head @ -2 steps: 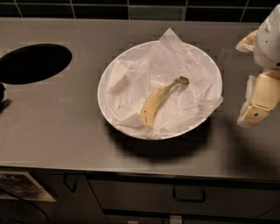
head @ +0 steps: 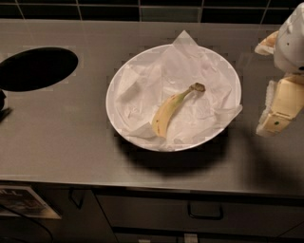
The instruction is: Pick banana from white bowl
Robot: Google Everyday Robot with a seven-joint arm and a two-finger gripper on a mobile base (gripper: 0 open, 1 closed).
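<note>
The banana (head: 170,111) lies in the white bowl (head: 115,90) on crumpled white paper, its dark stem tip pointing up and to the right. The bowl sits in the middle of the steel counter. My gripper (head: 271,80) hangs at the right edge of the view, just right of the bowl's rim and above the counter. One cream-yellow finger (head: 281,108) shows in full and the other shows partly higher up. The fingers stand apart and hold nothing. The gripper is clear of the bowl and the banana.
A dark oval hole (head: 37,68) is cut into the counter (head: 71,142) at the left. A black tiled wall (head: 142,9) runs along the back. A drawer with a handle (head: 205,212) sits below the counter's front edge.
</note>
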